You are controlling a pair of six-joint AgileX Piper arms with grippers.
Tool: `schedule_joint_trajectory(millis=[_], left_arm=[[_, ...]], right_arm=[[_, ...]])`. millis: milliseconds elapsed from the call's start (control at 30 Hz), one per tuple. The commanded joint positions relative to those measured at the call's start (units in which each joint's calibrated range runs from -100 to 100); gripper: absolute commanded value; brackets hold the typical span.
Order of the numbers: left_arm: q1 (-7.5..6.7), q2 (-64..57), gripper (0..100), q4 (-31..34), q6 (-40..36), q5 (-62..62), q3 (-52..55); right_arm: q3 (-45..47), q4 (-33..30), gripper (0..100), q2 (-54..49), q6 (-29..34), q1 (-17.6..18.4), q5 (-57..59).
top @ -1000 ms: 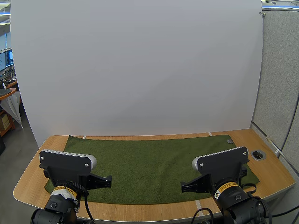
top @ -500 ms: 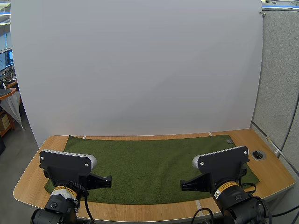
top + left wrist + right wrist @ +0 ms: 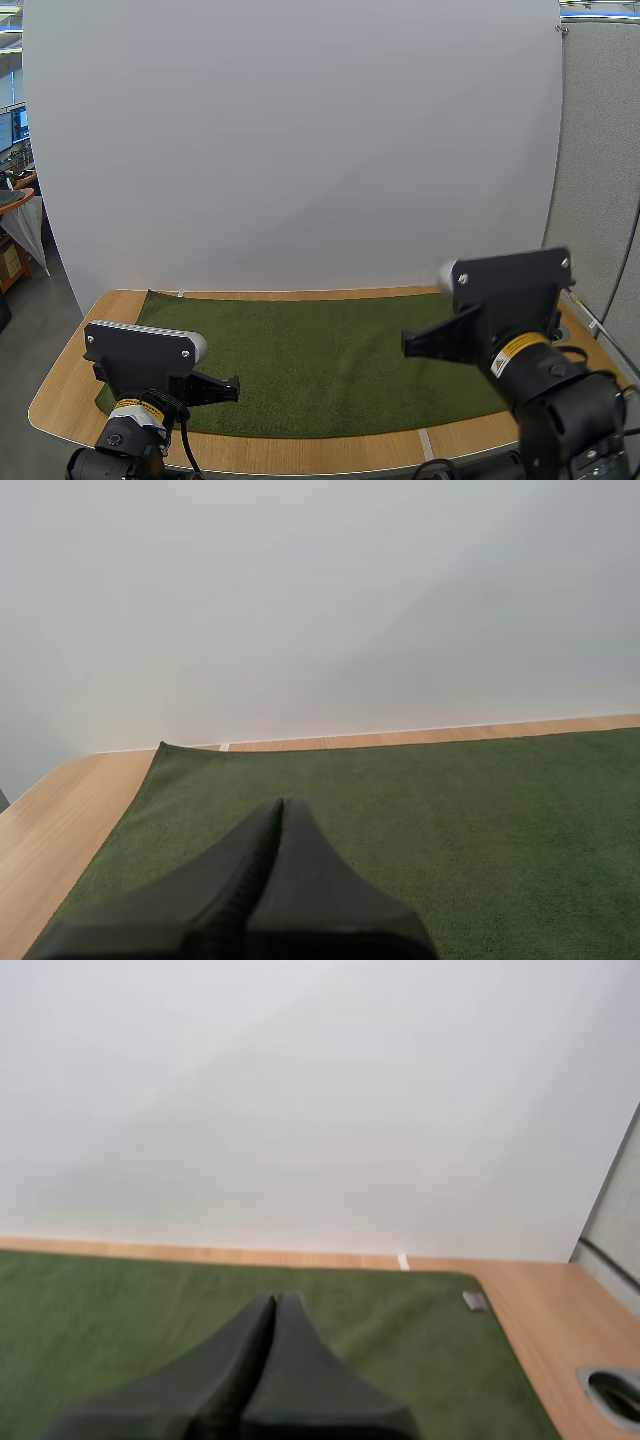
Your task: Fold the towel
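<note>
A wooden table [image 3: 66, 388] is seen, and a green towel [image 3: 320, 355] is spread flat and unfolded across most of it, from 9 to 3 o'clock. The right gripper [image 3: 408, 345] is held over the towel toward 4 o'clock, its fingers pressed together into one dark wedge [image 3: 275, 1302] with nothing gripped. The left gripper [image 3: 233, 385] is placed low over the towel's 7 o'clock corner; it is likewise closed and empty [image 3: 281, 805], pointed at the far edge. A round hole [image 3: 615, 1390] is set in the table past the towel's 3 o'clock edge. A small grey tag [image 3: 475, 1301] is found at the towel's 2 o'clock corner.
</note>
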Motion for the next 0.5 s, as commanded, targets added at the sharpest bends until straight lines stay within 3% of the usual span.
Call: schedule_joint_trajectory(millis=[0,300,367,467], left_arm=[[-0.29,0.0,0,-0.54,-0.03,-0.74,0.14],[-0.29,0.0,0,-0.54,-0.03,-0.74,0.14],[-0.29,0.0,0,-0.54,-0.03,-0.74,0.14],[-0.29,0.0,0,-0.54,-0.03,-0.74,0.14]], right_arm=[[-2.81,-0.06,0,-0.2,0.07,0.02,2.68],[-6.41,-0.06,1,-0.2,1.45,0.02,8.85],[-7.28,-0.06,36,-0.2,2.25,0.02,9.85],[-7.76,-0.17,100,-0.2,2.33,0.02,9.68]])
